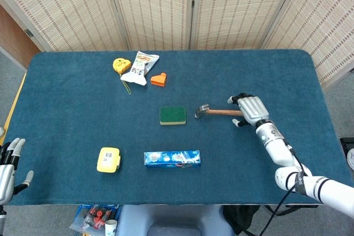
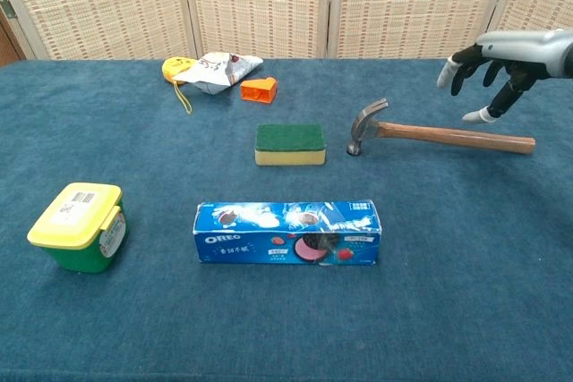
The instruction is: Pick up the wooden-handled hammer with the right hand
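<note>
your right robot hand [image 2: 501,64] hovers open, fingers spread, above the wooden handle of the hammer [image 1: 221,111], which lies flat on the counter [image 1: 72,109] right of frame centre.

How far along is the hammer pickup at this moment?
Done: the right hand is positioned above the hammer's wooden handle, fingers spread. In hand: nothing yet; the chest view shows the hand clear of the handle, and the hammer lies flat on the table. Left: lowering, gripping and lifting. The left hand sits at the table's near edge.
</note>
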